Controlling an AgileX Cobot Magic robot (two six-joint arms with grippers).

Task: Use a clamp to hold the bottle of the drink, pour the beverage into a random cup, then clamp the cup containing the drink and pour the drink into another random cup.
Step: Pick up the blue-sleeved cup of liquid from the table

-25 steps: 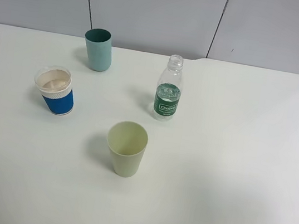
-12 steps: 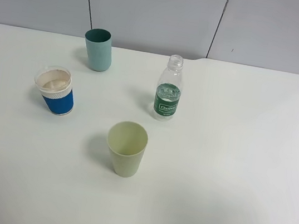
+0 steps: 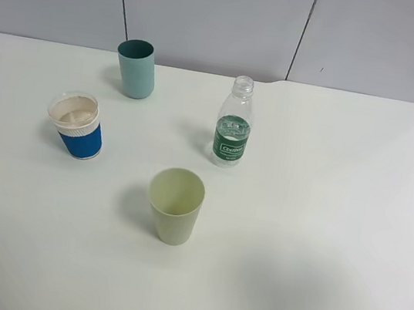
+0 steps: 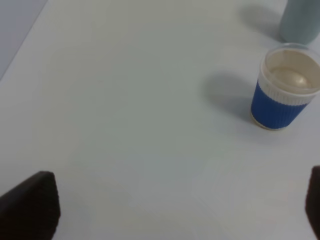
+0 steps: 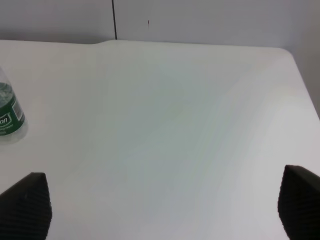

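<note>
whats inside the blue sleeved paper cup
The blue-sleeved paper cup shows a cream inner wall and a paler round patch at the bottom; no solid object is visible. Its own near side hides part of the inside, and whether it holds clear liquid cannot be told.

The bottle point(image 3: 233, 124) is clear ribbed plastic, the blue-sleeved cup point(image 3: 77, 125) ribbed paper, the pale green cup point(image 3: 175, 206) matt plastic.

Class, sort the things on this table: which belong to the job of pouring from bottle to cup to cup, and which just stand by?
In the job: bottle, any two of blue paper cup, pale green cup, teal tumbler.
Standing by: whichever cup is left over.
</note>
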